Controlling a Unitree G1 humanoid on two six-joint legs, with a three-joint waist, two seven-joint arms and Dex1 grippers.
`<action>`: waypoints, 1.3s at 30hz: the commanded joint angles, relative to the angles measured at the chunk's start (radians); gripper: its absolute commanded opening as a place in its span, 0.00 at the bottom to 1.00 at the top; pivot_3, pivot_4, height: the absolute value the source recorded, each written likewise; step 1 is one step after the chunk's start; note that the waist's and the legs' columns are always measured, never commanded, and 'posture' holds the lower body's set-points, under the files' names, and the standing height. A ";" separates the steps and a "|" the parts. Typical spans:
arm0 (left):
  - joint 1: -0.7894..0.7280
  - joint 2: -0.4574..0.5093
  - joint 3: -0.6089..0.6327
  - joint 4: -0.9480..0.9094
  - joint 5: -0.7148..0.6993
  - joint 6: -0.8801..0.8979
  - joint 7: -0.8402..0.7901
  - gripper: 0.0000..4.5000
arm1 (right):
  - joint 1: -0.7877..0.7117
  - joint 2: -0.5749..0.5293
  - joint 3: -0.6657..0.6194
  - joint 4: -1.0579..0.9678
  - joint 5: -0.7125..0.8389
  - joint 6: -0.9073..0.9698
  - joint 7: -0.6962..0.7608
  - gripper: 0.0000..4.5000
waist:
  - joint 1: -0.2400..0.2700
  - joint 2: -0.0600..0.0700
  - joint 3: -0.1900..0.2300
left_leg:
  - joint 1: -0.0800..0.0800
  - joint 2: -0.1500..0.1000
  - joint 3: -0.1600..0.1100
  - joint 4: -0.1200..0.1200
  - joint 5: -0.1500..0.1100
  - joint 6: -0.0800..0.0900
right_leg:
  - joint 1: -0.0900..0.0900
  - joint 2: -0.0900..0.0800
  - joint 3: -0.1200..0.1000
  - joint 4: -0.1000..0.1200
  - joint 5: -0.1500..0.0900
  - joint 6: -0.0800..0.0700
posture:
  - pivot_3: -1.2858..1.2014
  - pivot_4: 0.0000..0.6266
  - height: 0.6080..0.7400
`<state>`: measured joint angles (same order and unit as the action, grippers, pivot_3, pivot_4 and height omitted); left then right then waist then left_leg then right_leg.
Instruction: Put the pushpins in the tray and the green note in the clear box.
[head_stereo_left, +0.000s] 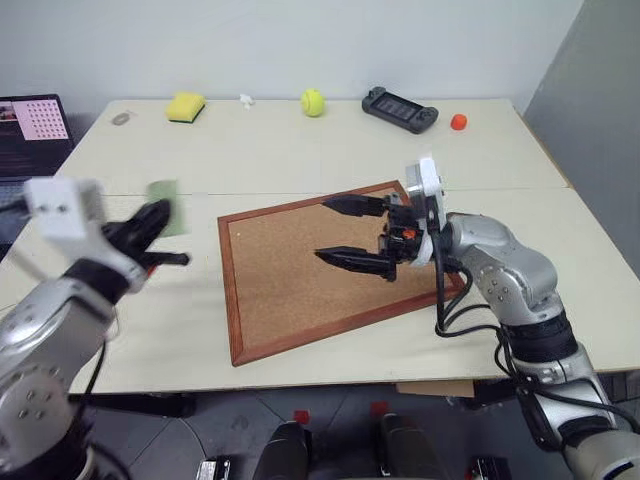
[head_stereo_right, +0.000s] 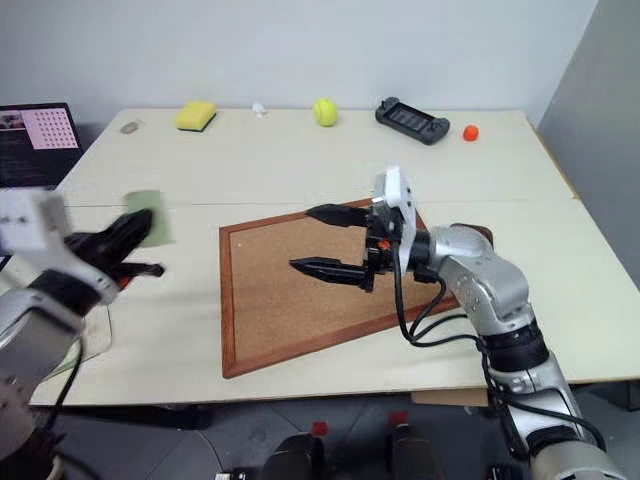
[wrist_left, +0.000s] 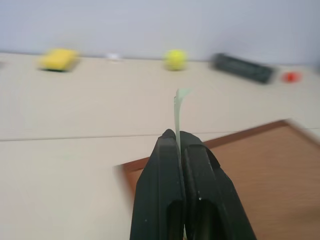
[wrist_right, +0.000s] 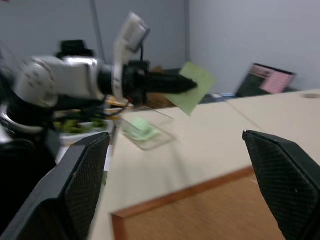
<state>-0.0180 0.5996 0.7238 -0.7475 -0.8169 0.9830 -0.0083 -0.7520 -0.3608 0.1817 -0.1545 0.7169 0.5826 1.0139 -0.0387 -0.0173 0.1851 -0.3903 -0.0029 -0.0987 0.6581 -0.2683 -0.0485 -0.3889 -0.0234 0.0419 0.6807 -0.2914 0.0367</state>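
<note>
One green note (head_stereo_left: 166, 205) in the left claw, one corkboard (head_stereo_left: 300, 270), two balls (head_stereo_left: 313, 102).

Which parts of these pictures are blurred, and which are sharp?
Left eye view: the left gripper with the green note is smeared, the corkboard crisp. Left wrist view: its fingers are sharp, the sponge and ball soft. Right wrist view: the clear box is blurred.

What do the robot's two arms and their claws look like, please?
Both arms have rounded silver-grey metal shells with darker joints. Each ends in a claw of two tapering black fingers: the left claw and the right claw. A white boxy block sits at each wrist, orange parts show at the finger bases, and black cables loop along the right arm.
</note>
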 joint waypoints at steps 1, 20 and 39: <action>0.162 -0.030 0.182 -0.077 0.185 -0.121 0.043 0.00 | -0.056 0.046 0.020 -0.006 0.034 0.029 0.052 1.00 | 0.004 0.000 0.000 | 0.000 0.000 0.000 0.000 0.000 0.000 | 0.000 0.000 0.000 0.000 0.000 0.000 | 0.52 0.24 1.00; 0.169 -0.164 0.194 0.305 0.315 -0.440 -0.040 0.00 | -0.027 0.086 0.060 -0.012 -0.080 -0.010 0.072 1.00 | 0.007 -0.001 -0.001 | 0.000 -0.001 0.000 -0.002 0.000 -0.001 | 0.000 0.002 -0.004 0.000 0.000 -0.002 | 0.52 0.24 1.00; 0.126 -0.197 0.151 0.388 0.312 -0.484 -0.006 0.65 | -0.002 0.067 0.040 -0.053 -0.086 0.008 0.020 1.00 | 0.007 -0.002 -0.001 | 0.000 0.001 0.000 -0.003 -0.001 -0.001 | 0.000 0.000 -0.003 -0.001 0.000 -0.002 | 0.52 0.24 1.00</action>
<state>0.1066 0.3956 0.8680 -0.3258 -0.5003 0.5112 -0.0251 -0.7550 -0.2927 0.2485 -0.1586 0.6142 0.5907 1.0407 -0.0314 -0.0195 0.1839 -0.3906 -0.0018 -0.0994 0.6549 -0.2688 -0.0491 -0.3892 -0.0236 0.0386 0.6799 -0.2916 0.0351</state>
